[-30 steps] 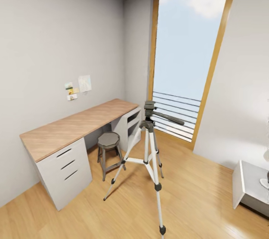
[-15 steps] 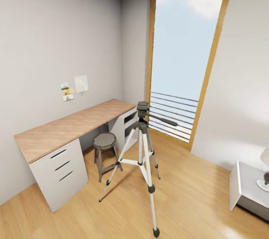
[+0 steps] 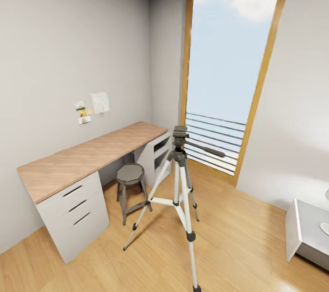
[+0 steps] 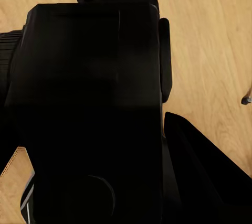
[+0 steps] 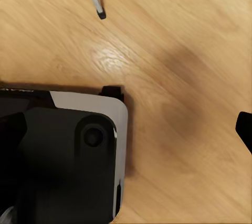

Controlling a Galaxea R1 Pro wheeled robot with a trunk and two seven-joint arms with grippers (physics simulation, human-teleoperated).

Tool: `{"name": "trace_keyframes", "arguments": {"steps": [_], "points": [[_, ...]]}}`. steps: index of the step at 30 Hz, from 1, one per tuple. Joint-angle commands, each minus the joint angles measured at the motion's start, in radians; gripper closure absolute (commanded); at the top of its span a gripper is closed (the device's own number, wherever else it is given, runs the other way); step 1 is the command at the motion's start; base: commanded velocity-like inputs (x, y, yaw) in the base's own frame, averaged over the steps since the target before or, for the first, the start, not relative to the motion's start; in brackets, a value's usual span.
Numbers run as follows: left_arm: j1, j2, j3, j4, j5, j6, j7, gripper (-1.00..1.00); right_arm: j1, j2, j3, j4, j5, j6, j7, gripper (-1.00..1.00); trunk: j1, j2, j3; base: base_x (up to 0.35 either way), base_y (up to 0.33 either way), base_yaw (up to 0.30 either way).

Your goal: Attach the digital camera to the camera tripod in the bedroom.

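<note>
**Facing the tripod in the bedroom**

Standing on the plank floor (image 3: 237, 242) at centre, the camera tripod (image 3: 179, 178) has its pan handle aimed toward 3 o'clock. At 9 o'clock sits the table (image 3: 87, 155), a stool (image 3: 130, 175) beside it. Small notes (image 3: 91, 107) pinned to the wall carry no readable writing. Up close in the left wrist view, the digital camera (image 4: 89, 108) shows black with a red dot. Whether the left gripper clasps it cannot be told, nor the right gripper's state. A tripod foot (image 5: 101, 13) shows in the right wrist view.
</note>
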Motion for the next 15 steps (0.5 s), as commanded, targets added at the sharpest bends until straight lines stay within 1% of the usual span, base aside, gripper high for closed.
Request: {"name": "trace_keyframes", "arguments": {"steps": [1, 5, 8, 15], "points": [[0.000, 0.000, -0.008, -0.001, 0.008, 0.004, -0.002, 1.00, -0.001, 0.000, -0.009, 0.001, 0.010, 0.001, 0.002, -1.00, 0.001, -0.001, 0.000, 0.210, 0.211, 0.000], [0.000, 0.000, -0.009, -0.001, 0.007, 0.004, -0.002, 1.00, -0.001, 0.000, -0.009, 0.001, 0.010, 0.001, 0.002, -1.00, 0.001, -0.001, 0.000, 0.210, 0.206, 0.000], [0.000, 0.000, -0.009, 0.000, 0.007, 0.004, -0.002, 1.00, 0.000, 0.000, -0.009, 0.001, 0.010, 0.001, 0.002, -1.00, 0.001, -0.001, 0.000, 0.157, 0.148, 0.000], [0.000, 0.000, -0.009, 0.000, 0.007, 0.004, -0.002, 1.00, -0.001, 0.001, -0.009, 0.001, 0.010, -0.005, 0.001, -1.00, 0.001, -0.001, 0.000, 0.023, 0.022, 0.000]]}}
